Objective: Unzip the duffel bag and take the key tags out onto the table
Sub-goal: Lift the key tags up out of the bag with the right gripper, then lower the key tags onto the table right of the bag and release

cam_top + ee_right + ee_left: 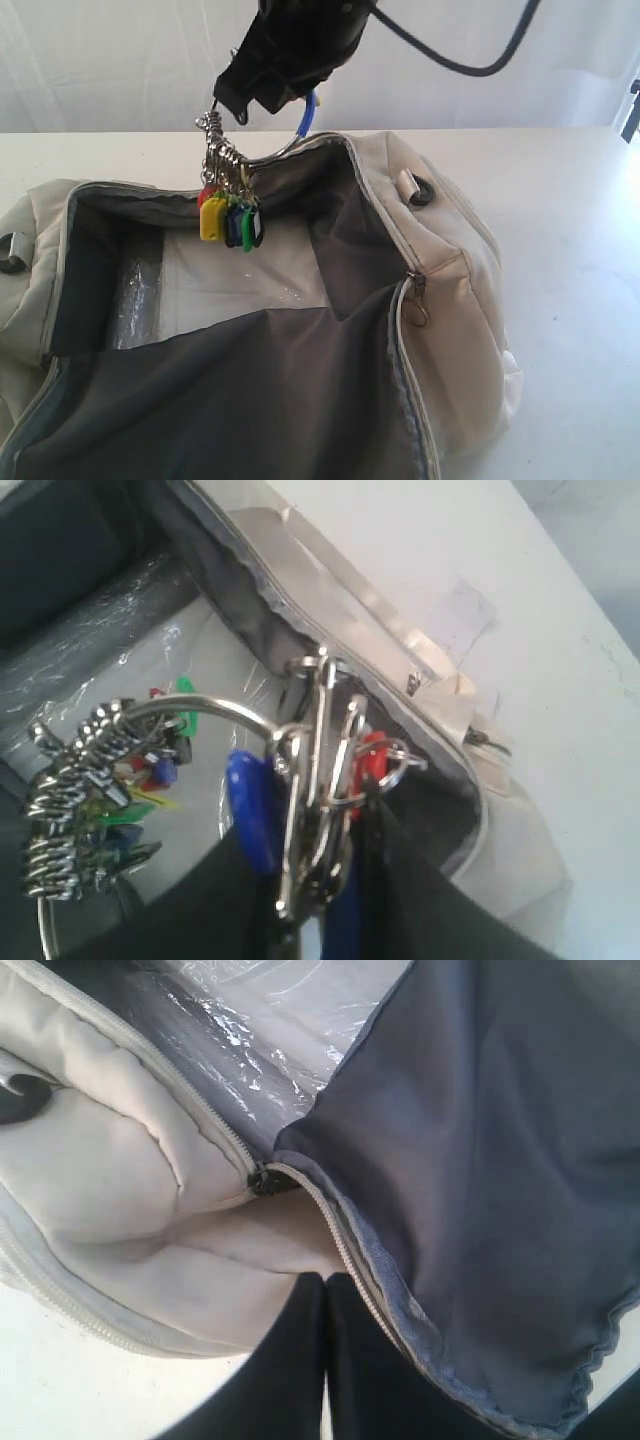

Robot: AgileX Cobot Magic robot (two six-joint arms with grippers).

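A large cream duffel bag (450, 260) is lying unzipped on a white table (570, 200), its mouth gaping wide and showing dark grey lining. A sheet of crinkled clear plastic (240, 275) is lying across the bottom inside.

Above the far edge of the opening, the right gripper (255, 100) is holding a bunch of key tags (228, 215) in the air. Its dark fingers are pinching the metal rings (310, 780) at the top of the bunch, jaws narrowed around them. Red, yellow, blue, green and black tags are dangling below, hanging just over the bag's open mouth and not touching the table. A blue loop (310, 112) is curving out beside the gripper.

In the left wrist view, the left gripper (325, 1350) is sitting at the bag's edge with its two dark fingers close together. Just beyond its tips a grey zipper track is running up to a black zipper slider (265, 1178). Whether any fabric is caught between the fingers cannot be told.
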